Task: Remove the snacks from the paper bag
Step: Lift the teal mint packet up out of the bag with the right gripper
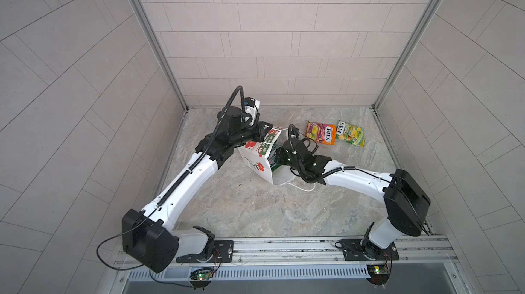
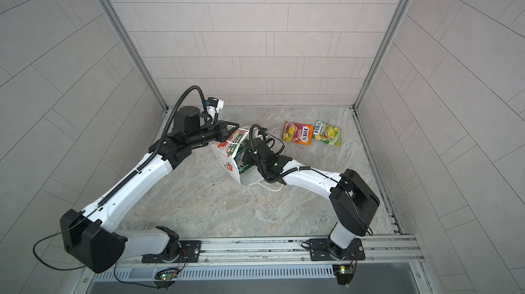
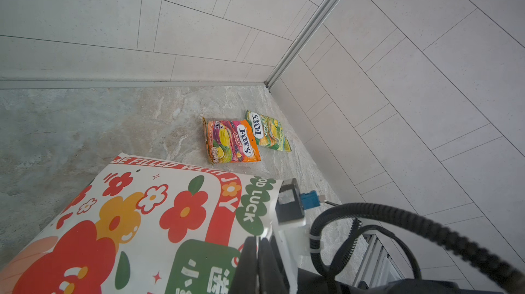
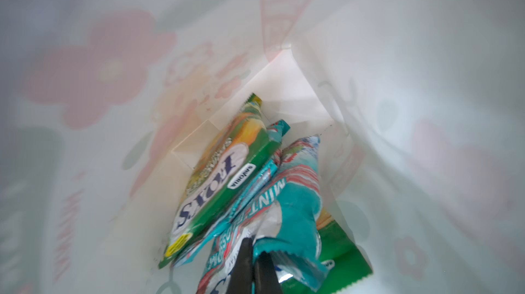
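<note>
Right gripper (image 4: 255, 247), deep inside the paper bag (image 1: 255, 162), pinches only a crumpled corner of the teal packet (image 4: 298, 216), a green packet (image 4: 216, 176) pressed just beside it, left gripper (image 3: 258, 241) clamped on the bag's edge, and that glossy corner could slip free or drag its neighbour along on withdrawal.

Pale tiled walls (image 1: 255, 37) with aluminium corner posts (image 1: 152, 37) enclose a grey marbled floor (image 1: 255, 207), evenly lit.

In both top views the paper bag (image 1: 257, 162) hides the right tool (image 4: 255, 252).
</note>
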Controlling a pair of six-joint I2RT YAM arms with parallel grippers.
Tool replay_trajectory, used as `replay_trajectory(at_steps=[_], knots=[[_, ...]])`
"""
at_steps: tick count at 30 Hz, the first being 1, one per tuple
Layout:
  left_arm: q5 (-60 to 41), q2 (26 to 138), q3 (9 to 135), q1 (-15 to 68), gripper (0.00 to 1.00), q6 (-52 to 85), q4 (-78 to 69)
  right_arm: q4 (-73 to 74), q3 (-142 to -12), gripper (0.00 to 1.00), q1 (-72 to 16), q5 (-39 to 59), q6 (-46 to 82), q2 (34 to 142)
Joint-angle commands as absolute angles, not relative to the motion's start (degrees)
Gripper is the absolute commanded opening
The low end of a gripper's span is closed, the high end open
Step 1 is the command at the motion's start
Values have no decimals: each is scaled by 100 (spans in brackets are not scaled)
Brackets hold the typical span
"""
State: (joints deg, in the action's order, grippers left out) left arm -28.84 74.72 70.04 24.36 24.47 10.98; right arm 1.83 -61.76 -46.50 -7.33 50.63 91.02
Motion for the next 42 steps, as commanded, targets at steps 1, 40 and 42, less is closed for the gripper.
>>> replay_trajectory(at_steps=[1, 40, 42], knots=[[-2857, 7497, 7019, 2445, 0, 2382, 1108, 192, -6037, 0, -4649, -1014, 4802, 8621], [-2726, 7523, 7022, 2452, 0, 2393, 1162, -3044, -7304, 0, -3364, -156, 2980, 5310], [-2725, 7522, 7026, 2452, 0, 2395, 1176, -3245, -7304, 0, -3182, -182, 2953, 5208]])
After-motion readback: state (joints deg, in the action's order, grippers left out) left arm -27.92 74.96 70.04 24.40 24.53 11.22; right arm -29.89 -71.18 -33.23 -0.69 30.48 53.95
